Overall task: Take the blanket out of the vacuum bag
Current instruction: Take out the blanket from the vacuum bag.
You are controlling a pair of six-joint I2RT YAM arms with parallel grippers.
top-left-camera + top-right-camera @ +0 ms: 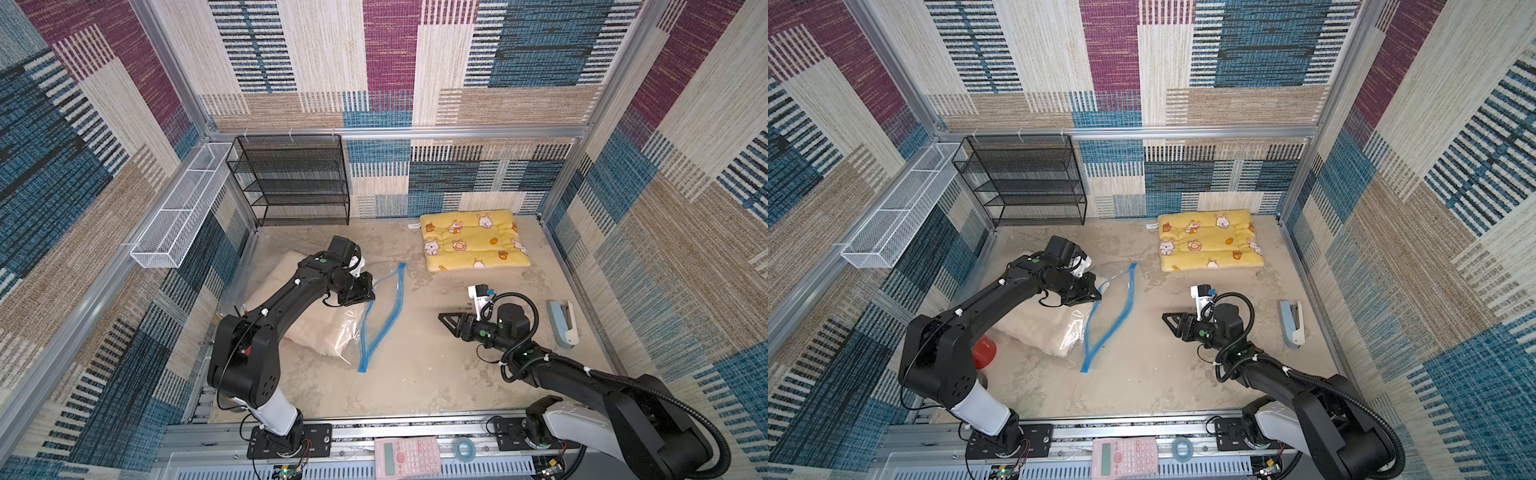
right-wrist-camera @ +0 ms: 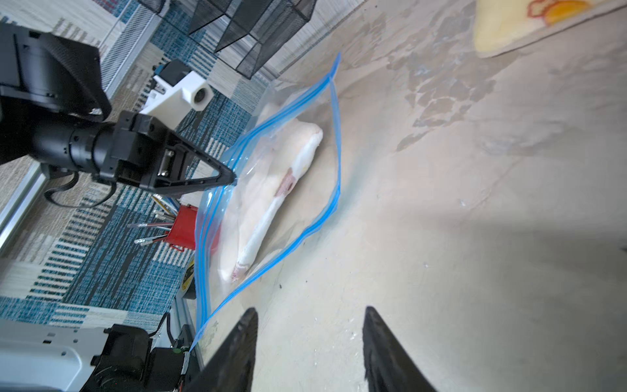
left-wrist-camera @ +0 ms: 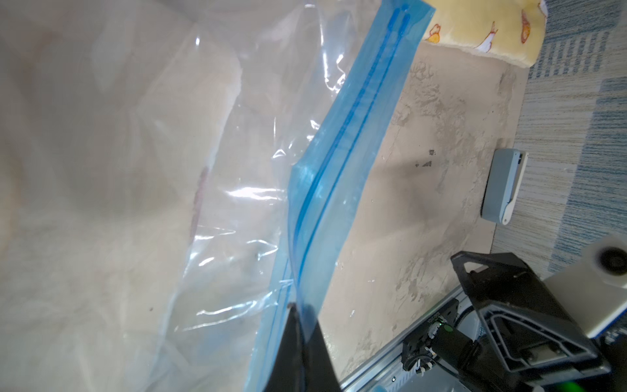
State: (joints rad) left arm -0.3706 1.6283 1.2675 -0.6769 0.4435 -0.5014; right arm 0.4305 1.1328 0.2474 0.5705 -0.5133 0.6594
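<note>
Hidden: the left arm lay across the vacuum bag in both top views and covered much of it; the bag's far end by the side wall was too faint to trace; a red cup peeked out from behind that arm in a top view
Hard to make out: a pinkish patch on the folded edge of the blanket; I could not tell what it was; the left wrist view was blurred up close
Bag: clear, crinkled, glinting; it lay on the tabletop at the left side; its blue zip strip was parted into an open loop, one lip lifted, the other down on the tabletop
Blanket: cream, folded thick, inside the bag, set back from the mouth
Left fingers: pinched together on the raised lip of the zip strip
Right fingers: spread apart, holding nothing; above bare tabletop, near the mouth but apart from it
Elsewhere: a yellow cushion at the back; a grey-blue stapler by the right wall
</note>
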